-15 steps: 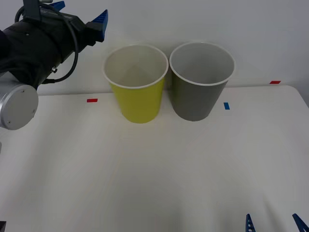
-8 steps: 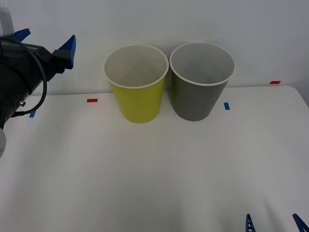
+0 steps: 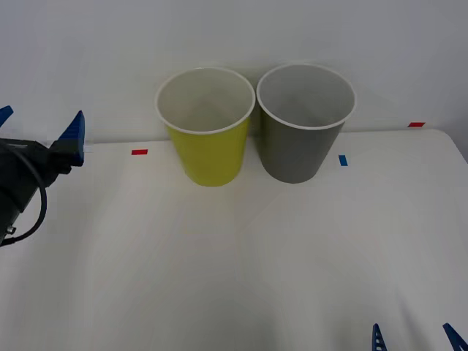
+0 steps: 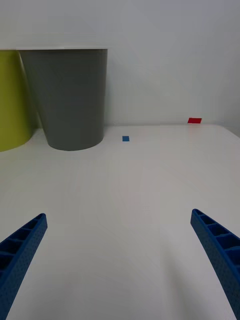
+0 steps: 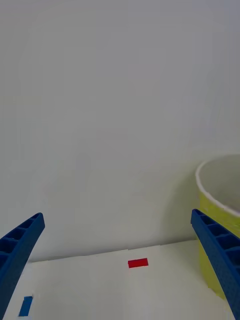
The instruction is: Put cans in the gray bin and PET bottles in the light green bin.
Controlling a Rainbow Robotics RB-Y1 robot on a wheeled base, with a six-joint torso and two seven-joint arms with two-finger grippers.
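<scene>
Two tapered round plastic bins, the yellow-green bin [image 3: 206, 135] and the dark-gray bin [image 3: 303, 121], stand touching at the white bench's [image 3: 234, 248] far edge. The left gripper [image 3: 40, 124] hovers released left of them; the right gripper [image 3: 413, 338] sits released at the near edge.

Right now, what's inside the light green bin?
Nothing visible. From the front view, the light green bin shows just its whitish inner wall; the rim hides the bottom, so contents there can't be ruled out.

Left hand [image 5: 120, 265] spread wide above white table [image 5: 150, 295], beside light green bin [image 5: 220, 220].
</scene>
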